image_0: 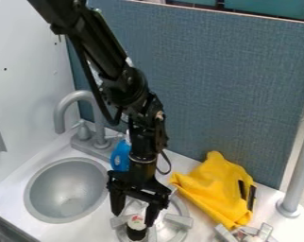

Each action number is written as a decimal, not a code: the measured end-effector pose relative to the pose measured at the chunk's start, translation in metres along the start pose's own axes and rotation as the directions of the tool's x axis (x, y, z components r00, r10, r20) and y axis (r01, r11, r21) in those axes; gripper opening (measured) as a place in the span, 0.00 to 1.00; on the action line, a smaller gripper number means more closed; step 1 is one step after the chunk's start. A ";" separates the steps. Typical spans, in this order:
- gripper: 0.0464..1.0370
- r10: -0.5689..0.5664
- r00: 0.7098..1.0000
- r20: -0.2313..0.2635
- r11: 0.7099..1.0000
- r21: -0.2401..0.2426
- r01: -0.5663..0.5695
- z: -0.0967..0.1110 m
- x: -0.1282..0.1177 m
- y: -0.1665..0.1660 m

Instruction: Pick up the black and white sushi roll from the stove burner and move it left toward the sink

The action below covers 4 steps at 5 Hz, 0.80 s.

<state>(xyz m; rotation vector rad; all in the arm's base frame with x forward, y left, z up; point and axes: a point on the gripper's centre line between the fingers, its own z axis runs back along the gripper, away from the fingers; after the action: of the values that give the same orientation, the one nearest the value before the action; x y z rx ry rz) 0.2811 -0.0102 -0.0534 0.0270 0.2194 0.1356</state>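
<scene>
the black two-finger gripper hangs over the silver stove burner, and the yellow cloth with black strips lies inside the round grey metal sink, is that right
Not quite: the yellow cloth isn't inside the sink. The camera view shows it on the white counter, beside the burner. The gripper does hang over the burner.

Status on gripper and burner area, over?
Gripper open, right at small sushi roll. Sushi roll on stove burner. Nearby: blue bottle behind gripper, yellow cloth beside burner.
</scene>
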 end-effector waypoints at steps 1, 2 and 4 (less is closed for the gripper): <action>0.96 0.023 0.999 0.035 0.999 -0.039 -0.021 -0.004 0.006 -0.004; 0.96 0.055 0.998 0.021 0.998 -0.017 -0.055 -0.010 0.006 -0.002; 0.96 0.122 0.989 -0.085 0.992 0.037 -0.120 -0.026 0.009 0.002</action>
<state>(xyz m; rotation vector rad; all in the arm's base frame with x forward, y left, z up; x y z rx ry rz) 0.2838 -0.0067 -0.0807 0.0660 0.3071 0.2546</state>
